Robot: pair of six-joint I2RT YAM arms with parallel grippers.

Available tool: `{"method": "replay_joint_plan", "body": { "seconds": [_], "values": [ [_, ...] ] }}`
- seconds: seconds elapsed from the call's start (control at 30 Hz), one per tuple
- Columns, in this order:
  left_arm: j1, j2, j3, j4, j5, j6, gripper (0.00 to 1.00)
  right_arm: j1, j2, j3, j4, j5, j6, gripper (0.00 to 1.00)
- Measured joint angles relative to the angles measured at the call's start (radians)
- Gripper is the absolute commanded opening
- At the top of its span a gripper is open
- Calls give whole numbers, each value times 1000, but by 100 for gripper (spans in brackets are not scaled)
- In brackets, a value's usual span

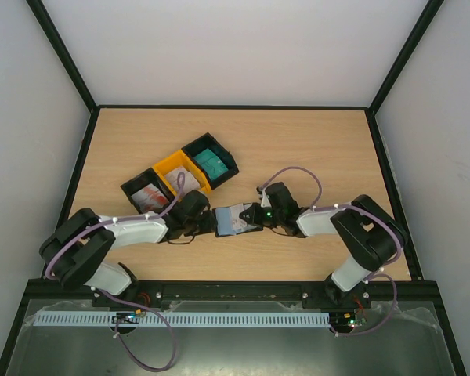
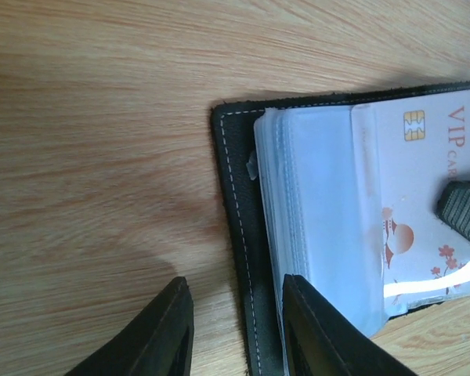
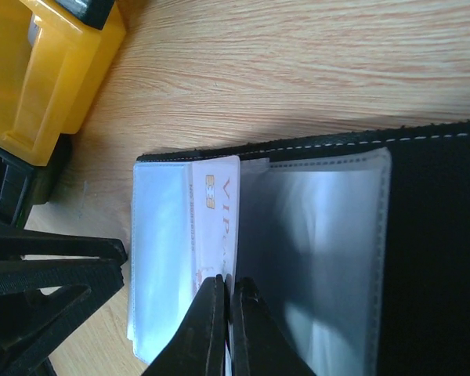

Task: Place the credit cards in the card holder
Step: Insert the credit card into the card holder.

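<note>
left gripper (image 2: 236, 283): jaws apart; one finger over bare wood, the other over the clear sleeves (image 2: 321, 227); the holder's stitched edge lies in the gap
right gripper (image 3: 225, 283): closed, pinching the near end of the VIP card (image 3: 216, 215); comes in from the opposite side to the left gripper
card holder (image 2: 235, 196): black, lying open and flat on the wooden table (image 2: 102, 117), between the two grippers at mid-table; white stitching along the cover; sleeves fanned on top
VIP card: white with red print and a gold chip; far part under a sleeve, near part uncovered; how deep it sits I cannot tell
near black bin (image 1: 127, 193): beyond the left gripper; red-and-white card (image 1: 149, 197) inside
yellow bin (image 1: 161, 168): touching the near black bin, one step farther; pale card (image 1: 177, 179) inside, print too small to read
far black bin (image 1: 229, 164): last in the diagonal row, against the yellow bin; teal cards (image 1: 211, 163) inside
</note>
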Motion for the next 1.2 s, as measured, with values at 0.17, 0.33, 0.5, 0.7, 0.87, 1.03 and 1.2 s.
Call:
{"method": "replay_joint_plan", "body": {
  "seconds": [0.17, 0.33, 0.5, 0.7, 0.87, 1.03, 1.2],
  "values": [
    [-7, 27, 21, -4, -5, -2, 27, 0, 20, -12, 36, -6, 29, 2],
    [-10, 39, 28, -4, -14, -5, 23, 7, 23, -21, 60, -6, 48, 2],
    [-10, 55, 40, -4, -16, -6, 21, 25, 26, -22, 63, -2, 52, 2],
    [-10, 57, 42, -4, -18, -6, 20, 34, 19, -21, 31, 17, 40, 2],
    [-10, 63, 45, -3, -19, -7, 17, 39, 12, -8, -3, 26, 25, 2],
    [-10, 71, 50, -3, -19, -10, 11, 41, 45, 29, -23, 10, 16, 2],
    [-11, 72, 51, -5, -19, -12, 8, 48, 68, 44, -17, 6, 26, 2]
  ]
}}
